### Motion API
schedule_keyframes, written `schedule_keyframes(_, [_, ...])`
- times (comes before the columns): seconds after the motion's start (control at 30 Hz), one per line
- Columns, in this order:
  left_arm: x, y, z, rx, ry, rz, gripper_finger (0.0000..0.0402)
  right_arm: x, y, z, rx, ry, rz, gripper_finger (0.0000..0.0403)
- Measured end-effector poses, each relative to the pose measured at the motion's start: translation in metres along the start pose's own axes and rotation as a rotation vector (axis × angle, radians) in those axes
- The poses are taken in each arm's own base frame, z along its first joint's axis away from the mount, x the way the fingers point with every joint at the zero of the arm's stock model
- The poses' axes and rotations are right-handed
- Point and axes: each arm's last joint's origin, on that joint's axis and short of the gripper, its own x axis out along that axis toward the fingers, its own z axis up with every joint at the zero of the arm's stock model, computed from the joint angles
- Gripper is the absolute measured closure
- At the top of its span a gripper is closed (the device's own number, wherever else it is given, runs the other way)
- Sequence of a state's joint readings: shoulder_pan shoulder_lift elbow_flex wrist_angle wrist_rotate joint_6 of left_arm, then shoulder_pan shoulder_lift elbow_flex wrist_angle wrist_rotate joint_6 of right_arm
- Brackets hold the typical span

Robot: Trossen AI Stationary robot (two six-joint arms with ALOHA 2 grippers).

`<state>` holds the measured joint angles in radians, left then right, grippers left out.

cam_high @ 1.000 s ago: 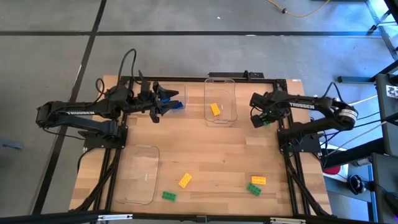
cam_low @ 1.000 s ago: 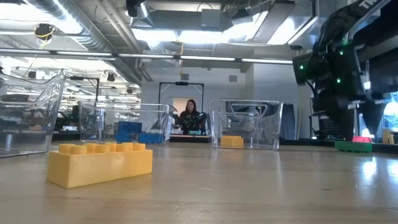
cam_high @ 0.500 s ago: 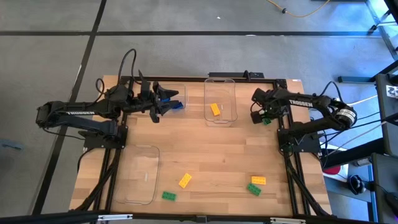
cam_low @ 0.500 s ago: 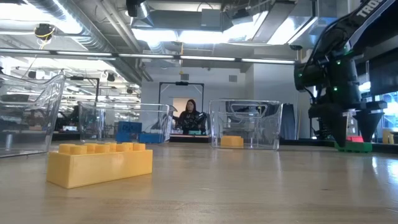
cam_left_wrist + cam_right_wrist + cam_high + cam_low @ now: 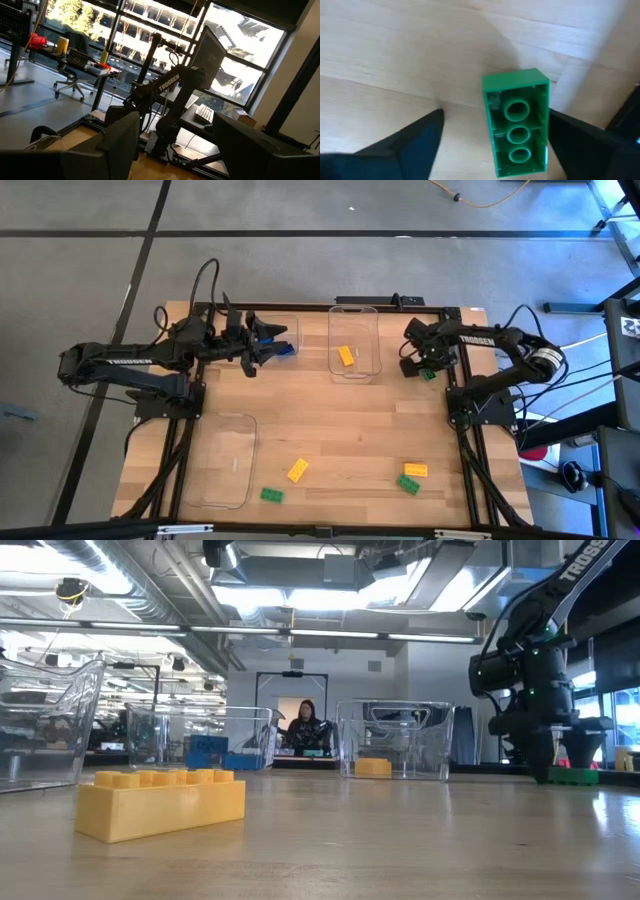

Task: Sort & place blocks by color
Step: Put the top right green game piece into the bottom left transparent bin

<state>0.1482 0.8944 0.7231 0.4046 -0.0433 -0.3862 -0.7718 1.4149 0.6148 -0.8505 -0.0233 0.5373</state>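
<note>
A green block (image 5: 517,130) lies upside down on the table near the far right corner (image 5: 428,372), hollow side up. My right gripper (image 5: 495,117) is open and low over it (image 5: 565,755), with one finger on each long side. My left gripper (image 5: 265,345) is open and hovers over the far-left clear tray (image 5: 290,330), which holds blue blocks (image 5: 285,349). A yellow block (image 5: 345,356) lies in the middle tray (image 5: 353,310). Two yellow blocks (image 5: 297,471) (image 5: 415,470) and two green blocks (image 5: 271,495) (image 5: 408,484) lie on the near table. My right gripper comes from above, pointing down, with its fingers along the green block's long sides. One finger (image 5: 580,140) is right beside the block's side (image 5: 546,125); I cannot tell whether it touches. The other finger (image 5: 415,142) stands apart. The block rests on the table.
A third clear tray (image 5: 225,460) sits at the near left. The low view has a yellow block (image 5: 160,802) close in front. A person (image 5: 305,725) sits in the room beyond the table. Bare wood lies between the trays and the near blocks.
My right gripper has come down from above the green block until its open fingers stand on either side of it at table height. The block has stayed where it was. The left arm has kept still.
</note>
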Motion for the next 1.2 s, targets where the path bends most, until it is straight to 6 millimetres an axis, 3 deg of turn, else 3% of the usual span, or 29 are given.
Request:
schedule_keyframes(0.13, [0.0, 0.0, 0.0, 0.0, 0.0, 0.0, 0.0156, 0.0, 0.001, 0.001, -0.017, -0.001, 0.01, 0.0136])
schedule_keyframes(0.3, [0.0, 0.0, 0.0, 0.001, 0.0, 0.0, 0.0156, -0.006, 0.0, -0.009, -0.09, -0.002, -0.017, 0.027])
schedule_keyframes(0.6, [0.0, 0.0, 0.0, 0.003, 0.0, 0.0, 0.0156, -0.051, 0.007, -0.043, -0.163, -0.267, 0.132, 0.0267])
schedule_keyframes(0.77, [0.0, 0.0, 0.0, 0.004, 0.0, 0.0, 0.0156, -0.082, 0.006, -0.06, -0.129, -0.515, 0.356, 0.0267])
schedule_keyframes(0.93, [0.0, 0.0, 0.0, 0.004, 0.0, 0.0, 0.0156, -0.107, 0.006, -0.068, -0.13, -0.728, 0.549, 0.0267])
schedule_keyframes(1.2, [0.0, 0.003, 0.001, 0.007, -0.007, 0.018, 0.0156, -0.126, 0.015, -0.071, -0.215, -0.889, 0.705, 0.0267])
